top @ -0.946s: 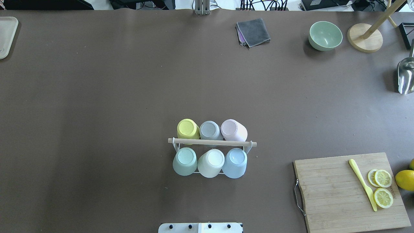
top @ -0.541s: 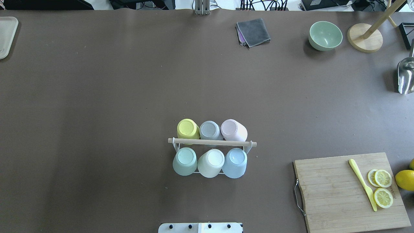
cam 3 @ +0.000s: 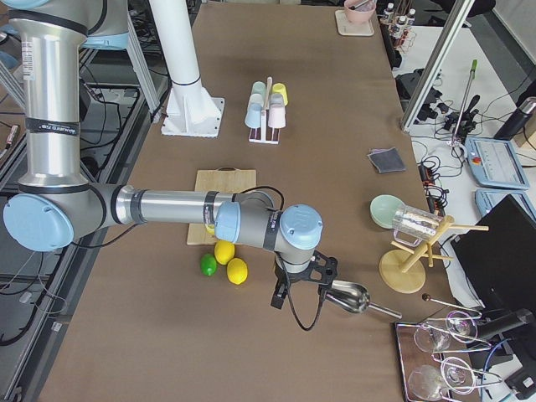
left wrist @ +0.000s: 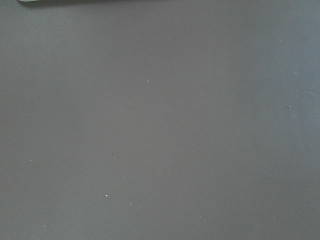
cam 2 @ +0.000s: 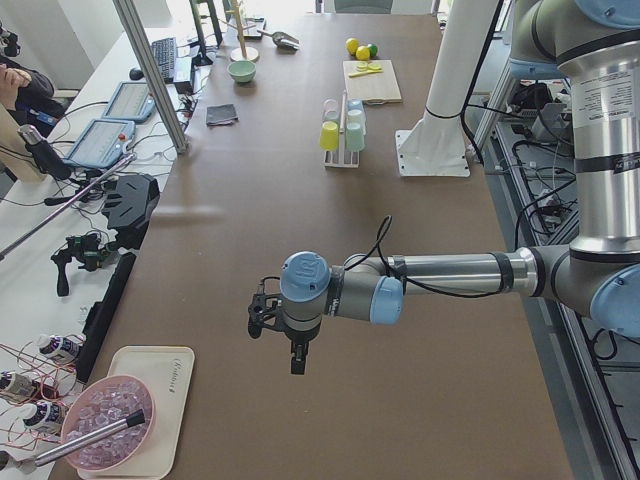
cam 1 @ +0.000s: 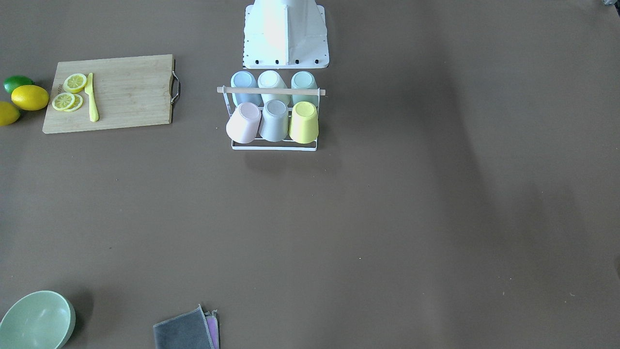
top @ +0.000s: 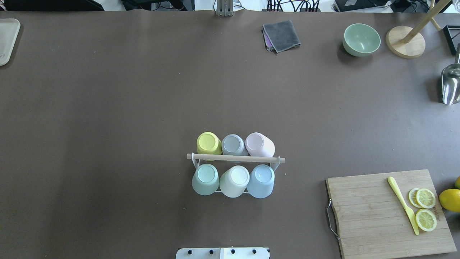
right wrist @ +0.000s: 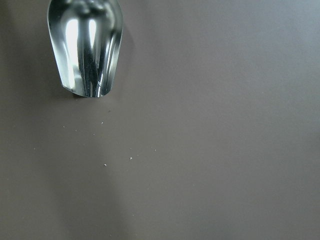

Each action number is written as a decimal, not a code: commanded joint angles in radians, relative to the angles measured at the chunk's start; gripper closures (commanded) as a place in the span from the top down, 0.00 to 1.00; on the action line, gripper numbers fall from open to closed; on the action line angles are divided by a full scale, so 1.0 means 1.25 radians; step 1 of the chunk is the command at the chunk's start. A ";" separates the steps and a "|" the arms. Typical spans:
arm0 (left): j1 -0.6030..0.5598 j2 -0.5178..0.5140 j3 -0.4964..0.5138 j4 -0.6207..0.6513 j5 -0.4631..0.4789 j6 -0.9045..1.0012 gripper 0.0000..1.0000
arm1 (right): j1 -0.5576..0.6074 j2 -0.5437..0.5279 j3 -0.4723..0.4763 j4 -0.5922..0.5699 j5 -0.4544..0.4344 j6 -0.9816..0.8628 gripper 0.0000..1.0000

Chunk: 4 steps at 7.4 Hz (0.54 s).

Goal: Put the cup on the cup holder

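Note:
The cup holder (top: 235, 158), a white wire rack with a wooden rod across the top, stands at the table's middle near my base. Several cups sit upside down on its prongs: yellow (top: 208, 142), grey (top: 233, 144) and pink (top: 259, 144) on the far side, green (top: 205, 178), cream (top: 234, 181) and blue (top: 261, 181) on the near side. The holder also shows in the front-facing view (cam 1: 273, 145). My left gripper (cam 2: 300, 343) hangs over bare table far to the left. My right gripper (cam 3: 322, 270) hangs far to the right, by a metal scoop (right wrist: 86, 47). I cannot tell whether either is open or shut.
A cutting board (top: 373, 216) with lemon slices and a yellow knife (top: 402, 205) lies at the right front, lemons (top: 450, 200) beside it. A green bowl (top: 361, 39), a grey cloth (top: 281, 35), a wooden stand (top: 405, 42) and the scoop (top: 451, 84) sit at the far right. A tray (top: 6, 39) is far left.

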 commanded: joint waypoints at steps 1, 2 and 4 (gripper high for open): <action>0.000 0.001 0.001 0.002 -0.001 0.000 0.99 | -0.001 0.002 -0.001 0.006 0.014 0.000 1.00; 0.000 0.001 0.001 0.002 -0.001 0.000 0.99 | -0.001 0.003 -0.004 0.006 0.009 -0.001 1.00; 0.000 0.002 0.001 0.003 -0.001 0.000 0.99 | -0.002 0.005 -0.008 0.006 0.010 0.000 1.00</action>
